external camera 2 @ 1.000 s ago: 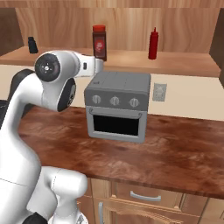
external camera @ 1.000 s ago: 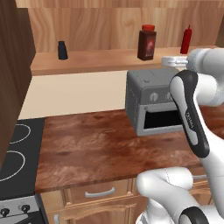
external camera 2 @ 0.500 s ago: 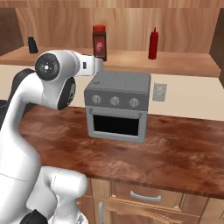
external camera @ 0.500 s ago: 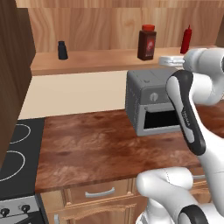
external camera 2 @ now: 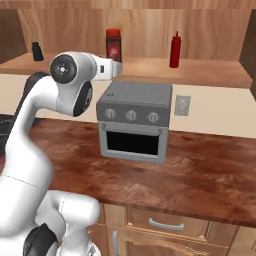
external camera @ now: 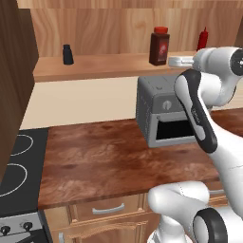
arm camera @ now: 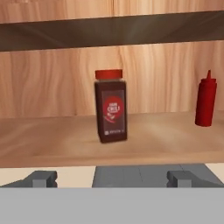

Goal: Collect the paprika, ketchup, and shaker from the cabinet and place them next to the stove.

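Reaching for: the paprika, first of the three; you are in the approach, nothing collected yet by the look of the shelf.
Fingers: your gripper stands spread wide and empty, its two tips low in the hand view with the jar centred above the gap between them.
Paprika: upright on the cabinet shelf, near the middle, well beyond your fingers; seen also at and.
Ketchup: the slim red bottle stands upright on the same shelf, apart from the jar, to its right in the hand view.
Shaker: the small black one sits far along the shelf toward the stove end, well apart from the other two.
Toaster oven: the grey box sits on the counter directly below the jar; its top shows just under your fingers in the hand view.
Stove: the black cooktop lies at the left end of the counter.
Next move: I judge you need to push straight forward over the oven top, keep level with the jar's body below its red cap, then close on it.
Risk: coming in low could scrape the oven; nudging the jar may tip it.
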You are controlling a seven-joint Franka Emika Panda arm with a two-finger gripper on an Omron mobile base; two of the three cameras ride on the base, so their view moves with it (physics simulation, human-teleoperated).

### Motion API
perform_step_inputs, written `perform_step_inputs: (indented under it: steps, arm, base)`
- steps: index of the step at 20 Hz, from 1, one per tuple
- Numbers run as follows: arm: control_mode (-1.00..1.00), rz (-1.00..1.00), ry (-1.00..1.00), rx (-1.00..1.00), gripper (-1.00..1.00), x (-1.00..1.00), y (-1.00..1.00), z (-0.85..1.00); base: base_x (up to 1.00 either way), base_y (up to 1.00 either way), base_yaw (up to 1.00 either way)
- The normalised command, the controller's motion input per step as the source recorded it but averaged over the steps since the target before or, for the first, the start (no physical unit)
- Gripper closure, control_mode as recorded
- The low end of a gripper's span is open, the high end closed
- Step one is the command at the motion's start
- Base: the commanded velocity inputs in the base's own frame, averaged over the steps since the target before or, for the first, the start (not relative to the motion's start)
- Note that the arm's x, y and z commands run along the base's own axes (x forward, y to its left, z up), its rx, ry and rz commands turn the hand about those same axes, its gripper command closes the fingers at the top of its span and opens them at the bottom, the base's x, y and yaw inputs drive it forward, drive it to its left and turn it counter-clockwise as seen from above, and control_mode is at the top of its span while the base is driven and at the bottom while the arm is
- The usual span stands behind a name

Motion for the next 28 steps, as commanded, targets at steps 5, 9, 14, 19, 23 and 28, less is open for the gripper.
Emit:
perform_step_inputs:
  steps: [5, 9, 14, 19, 23, 28]
  arm:
    - [-1.00, 0.02, 0.00, 0.01, -1.00, 0.48, -0.16, 0.03]
    - [-1.00, 0.10, 0.02, 0.00, -1.00, 0.59, -0.09, -0.02]
    - [-1.00, 0.15, 0.00, 0.00, -1.00, 0.55, -0.07, 0.00]
    - [-1.00, 0.15, 0.00, 0.00, -1.00, 0.51, -0.16, 0.00]
    - [-1.00, 0.02, 0.00, 0.00, -1.00, 0.16, -0.05, 0.00]
    - [-1.00, 0.00, 0.00, 0.00, -1.00, 0.10, 0.00, 0.01]
  base:
    - [0.00, 0.00, 0.00]
    - [0.00, 0.00, 0.00]
    - [0.00, 0.00, 0.00]
    - [0.00, 0.00, 0.00]
    - [0.00, 0.00, 0.00]
    - [0.00, 0.00, 0.00]
